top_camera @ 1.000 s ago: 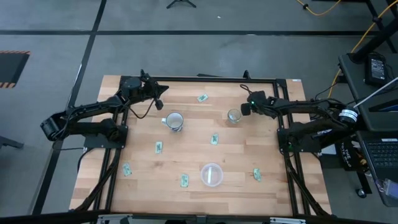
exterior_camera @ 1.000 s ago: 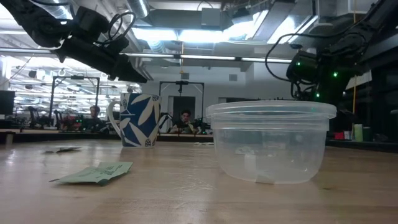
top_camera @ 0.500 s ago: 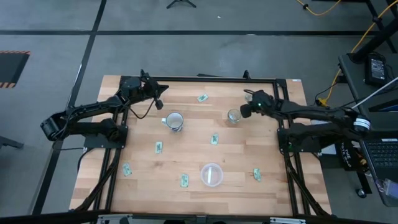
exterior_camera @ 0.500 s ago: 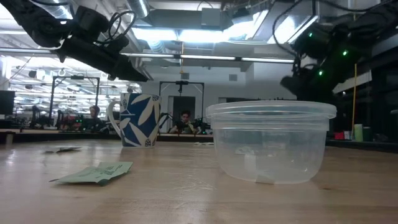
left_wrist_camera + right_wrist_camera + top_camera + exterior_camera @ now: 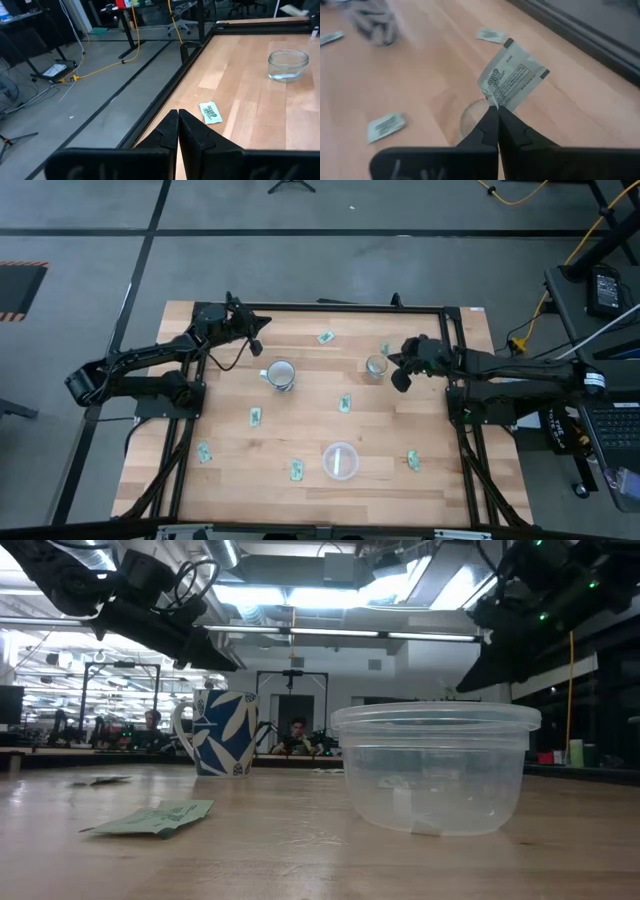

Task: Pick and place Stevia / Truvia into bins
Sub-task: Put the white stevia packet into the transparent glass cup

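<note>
My right gripper is shut on a white and green sachet, which also shows in the high view. It is just above the small glass cup, at the far right of the table. My left gripper is shut and empty, above the far left corner. Several more sachets lie flat on the wood, among them ones in the high view. The wide clear container stands near the front edge. My right gripper pinches one corner of the sachet between its two fingertips. The fingers slant down from the table's right. The sachet is lifted clear and stands out beyond the fingertips, printed face showing, over the glass cup's rim.
A blue and white patterned mug stands left of the glass cup. Other sachets lie at the front. A black frame runs along the table's sides. People sit in the room beyond the table.
My right gripper has risen from beside the glass cup and shifted a little toward the table's middle, tipping as it went. The sachet now shows at its fingertips above the cup.
</note>
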`<state>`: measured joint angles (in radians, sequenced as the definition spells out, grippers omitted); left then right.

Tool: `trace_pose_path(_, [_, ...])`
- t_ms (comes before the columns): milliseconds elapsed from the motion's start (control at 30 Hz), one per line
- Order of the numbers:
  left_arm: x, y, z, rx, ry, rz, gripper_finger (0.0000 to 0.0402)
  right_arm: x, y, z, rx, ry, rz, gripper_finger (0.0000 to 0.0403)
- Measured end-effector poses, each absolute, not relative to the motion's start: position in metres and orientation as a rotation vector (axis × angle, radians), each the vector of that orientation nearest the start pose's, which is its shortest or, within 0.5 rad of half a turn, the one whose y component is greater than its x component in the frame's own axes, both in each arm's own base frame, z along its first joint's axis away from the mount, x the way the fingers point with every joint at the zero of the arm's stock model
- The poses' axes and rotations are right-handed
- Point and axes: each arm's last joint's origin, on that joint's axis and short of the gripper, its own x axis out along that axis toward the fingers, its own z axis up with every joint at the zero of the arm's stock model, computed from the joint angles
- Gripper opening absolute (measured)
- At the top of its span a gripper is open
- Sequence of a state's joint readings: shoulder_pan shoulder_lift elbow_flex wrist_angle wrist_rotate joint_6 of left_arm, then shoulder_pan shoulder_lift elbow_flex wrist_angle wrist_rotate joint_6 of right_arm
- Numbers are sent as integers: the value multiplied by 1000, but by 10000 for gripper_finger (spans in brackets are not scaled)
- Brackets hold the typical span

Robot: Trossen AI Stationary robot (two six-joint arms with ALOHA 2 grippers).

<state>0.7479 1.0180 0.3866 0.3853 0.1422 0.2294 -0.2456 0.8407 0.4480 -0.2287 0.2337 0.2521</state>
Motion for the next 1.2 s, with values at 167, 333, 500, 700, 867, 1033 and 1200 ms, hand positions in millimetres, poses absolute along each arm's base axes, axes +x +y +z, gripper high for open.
trace_pose_path(167, [156, 138, 208, 79, 281, 561, 6, 164, -37, 211, 157, 557, -453, 0])
trace_pose_path(333, [159, 132, 207, 63, 271, 359, 5, 165, -28, 211, 130, 553, -398, 0])
trace_pose_path(500, [165, 119, 207, 103, 236, 87, 5, 164, -22, 196, 85, 534, -353, 0])
trace_pose_path(700, [165, 111, 208, 94, 244, 26, 5, 159, -21, 193, 81, 498, -346, 0])
trace_pose_path(867, [168, 104, 211, 110, 225, -3, 5, 158, -21, 198, 108, 469, -352, 0])
trace_pose_path(1033, [171, 99, 211, 118, 220, -33, 5, 163, -21, 209, 137, 447, -358, 0])
trace_pose_path(1200, [172, 98, 212, 123, 214, -40, 5, 171, -22, 212, 204, 540, -387, 0])
